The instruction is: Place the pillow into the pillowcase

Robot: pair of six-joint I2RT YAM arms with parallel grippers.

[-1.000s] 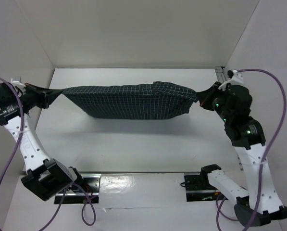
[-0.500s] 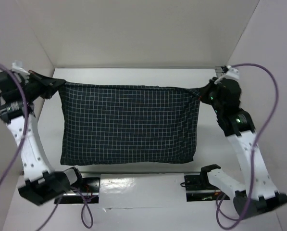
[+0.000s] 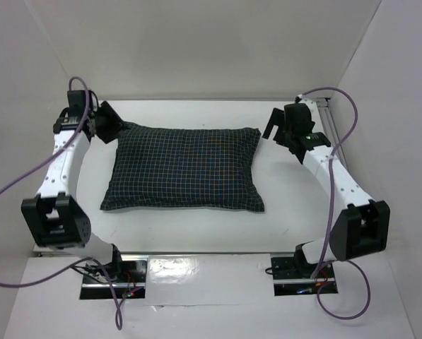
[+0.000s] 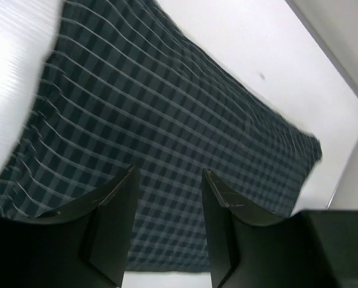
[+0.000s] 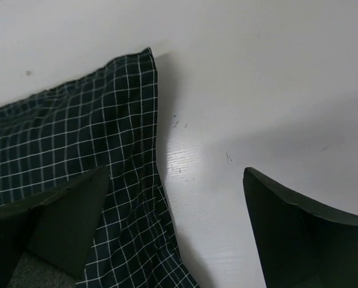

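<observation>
The dark navy pillowcase (image 3: 186, 169) with its thin white grid lies flat and plump on the white table. No part of the pillow shows; no cream cloth is in any view. My left gripper (image 3: 114, 124) is at the case's far left corner, jaws open, checked cloth (image 4: 167, 114) showing below and between the fingers (image 4: 170, 175) without being pinched. My right gripper (image 3: 276, 128) hovers just off the far right corner, wide open (image 5: 177, 174). The case's edge (image 5: 131, 138) lies under its left finger, bare table under the rest.
White walls close in the table (image 3: 295, 198) at the back and on both sides. A metal rail (image 3: 325, 107) runs along the far right. The arm bases and a shiny mounting plate (image 3: 196, 272) sit at the near edge, with purple cables looping beside each arm.
Both grippers have opened and let go of the pillowcase corners. The case, held stretched in the air between them, now lies on the table. Both arms have swung inward and down.
</observation>
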